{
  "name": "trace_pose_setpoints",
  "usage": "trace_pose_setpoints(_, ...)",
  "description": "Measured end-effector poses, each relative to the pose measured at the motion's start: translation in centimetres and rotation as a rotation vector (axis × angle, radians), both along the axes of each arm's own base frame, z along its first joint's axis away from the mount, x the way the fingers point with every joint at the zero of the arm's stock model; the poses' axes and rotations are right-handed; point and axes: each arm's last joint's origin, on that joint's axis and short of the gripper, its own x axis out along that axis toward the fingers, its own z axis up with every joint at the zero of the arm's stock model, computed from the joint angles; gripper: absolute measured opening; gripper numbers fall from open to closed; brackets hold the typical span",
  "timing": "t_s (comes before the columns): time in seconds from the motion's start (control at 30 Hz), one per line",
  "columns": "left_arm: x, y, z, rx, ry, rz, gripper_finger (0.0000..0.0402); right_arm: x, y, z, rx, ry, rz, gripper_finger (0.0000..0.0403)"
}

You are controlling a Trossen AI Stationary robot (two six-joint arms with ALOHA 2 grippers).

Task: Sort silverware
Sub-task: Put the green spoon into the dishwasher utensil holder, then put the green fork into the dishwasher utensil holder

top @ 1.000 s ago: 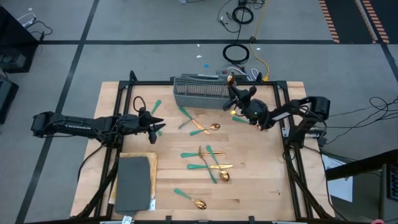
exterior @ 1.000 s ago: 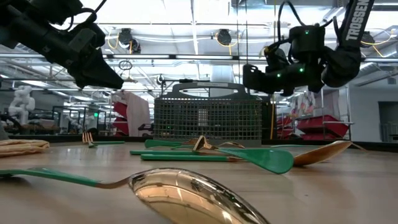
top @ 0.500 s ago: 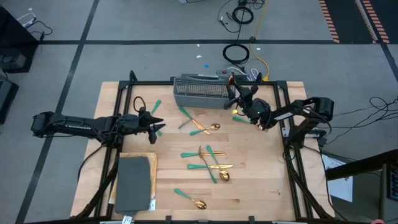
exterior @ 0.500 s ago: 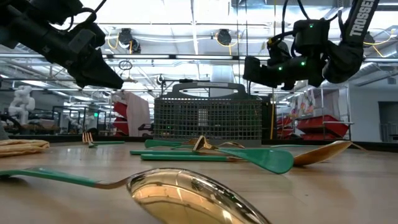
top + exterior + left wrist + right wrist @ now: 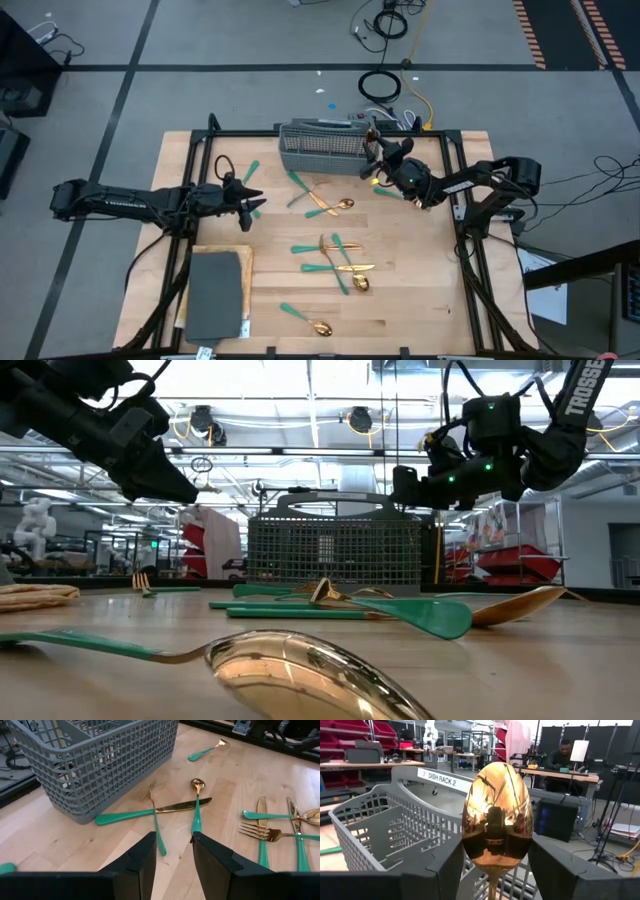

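The right arm reaches in from the table's right edge, bent at the elbow, its right gripper [image 5: 381, 160] raised above the board at the right end of the grey mesh caddy [image 5: 322, 148]. In the right wrist view a gold spoon [image 5: 496, 823] stands upright between the two dark fingers [image 5: 445, 870], bowl up and filling the middle of the frame, with the caddy's rim and its "DISH RACK 2" label just beyond. The fingers stand apart on either side of the bowl; whether they grip the spoon's handle lower down cannot be told. From table height the same gripper hangs level with the caddy's top edge.

The left arm stretches nearly straight across from the table's left side, its left gripper [image 5: 247, 198] held well above the wood with fingers [image 5: 141, 863] spread and nothing between them, pointing toward the caddy.

The rest of the silverware [image 5: 335, 258] lies scattered on the board: a crossed fork, knife and spoon just in front of the caddy, a cluster of teal-handled pieces at mid-table, a lone spoon near the front edge, and two pieces near the left gripper. A dark pad [image 5: 215, 293] sits at the front left.
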Motion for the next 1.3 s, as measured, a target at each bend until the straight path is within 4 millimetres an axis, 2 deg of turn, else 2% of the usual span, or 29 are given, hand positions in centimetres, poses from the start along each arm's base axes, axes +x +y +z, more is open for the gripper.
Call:
trace_pose_setpoints(0.1,0.0,0.0,0.0,0.003,0.002,-0.009,0.0132,0.0,0.0,0.0,-0.006,0.01,0.001,0.022)
trace_pose_setpoints(0.4,0.0,0.0,0.0,0.001,0.001,-0.01,0.0132,-0.1,0.0,0.1,-0.011,0.018,-0.022,0.0298)
trace_pose_setpoints(0.5,0.0,0.0,0.0,0.001,0.001,-0.01,0.0132,-0.4,0.2,1.2,-0.053,0.016,-0.052,0.0307)
trace_pose_setpoints(0.63,0.0,0.0,0.0,0.0,0.001,-0.01,0.0132,-1.1,1.2,3.8,-0.11,-0.049,-0.036,0.0308)
trace_pose_setpoints(0.77,0.0,0.0,0.0,0.0,0.002,-0.01,0.0132,-1.8,3.1,6.2,-0.122,-0.076,0.038,0.0309)
trace_pose_setpoints(0.87,0.0,0.0,0.0,0.0,0.002,-0.01,0.0132,-2.1,5.0,7.3,-0.078,0.028,0.123,0.0309)
trace_pose_setpoints(0.97,0.0,0.0,0.0,0.0,0.002,-0.011,0.0132,-2.0,6.8,8.1,0.031,0.125,0.243,0.0309)
trace_pose_setpoints(1.07,0.0,0.0,0.0,0.001,0.003,-0.011,0.0132,-1.6,8.7,9.0,0.24,0.155,0.461,0.0309)
trace_pose_setpoints(1.17,0.0,0.0,0.0,0.001,0.003,-0.011,0.0132,-0.5,10.8,9.1,0.431,0.184,0.618,0.0309)
trace_pose_setpoints(1.3,0.0,0.0,0.0,0.0,0.003,-0.011,0.0132,2.1,14.1,7.8,0.547,0.276,0.711,0.0309)
